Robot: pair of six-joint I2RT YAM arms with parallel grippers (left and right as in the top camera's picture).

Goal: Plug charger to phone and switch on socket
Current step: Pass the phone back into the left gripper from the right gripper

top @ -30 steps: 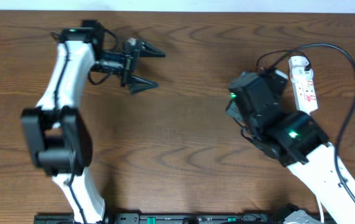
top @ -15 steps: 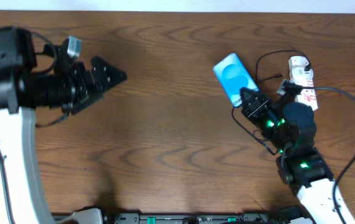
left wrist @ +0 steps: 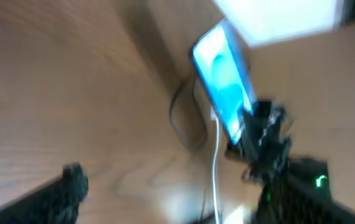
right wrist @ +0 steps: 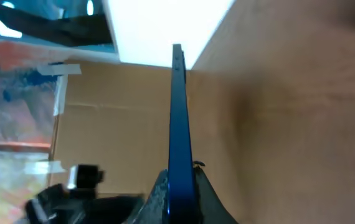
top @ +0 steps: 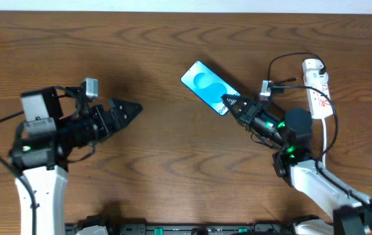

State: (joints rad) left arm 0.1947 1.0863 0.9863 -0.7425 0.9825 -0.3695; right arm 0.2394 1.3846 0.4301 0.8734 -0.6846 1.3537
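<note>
Though blurry, phone [right wrist: 177, 118] apparently edgewise within right tool [right wrist: 180, 186].

The phone [top: 205, 88] lies right of the middle of the bench [top: 173, 170], its nearer right end between the fingers of the right tool [top: 228, 102]. The socket [top: 320, 88] sits at the far right, towards the back. The charger [top: 279, 59] loops just left of it. The left tool [top: 134, 108] is left of the phone, well apart from it.
</note>
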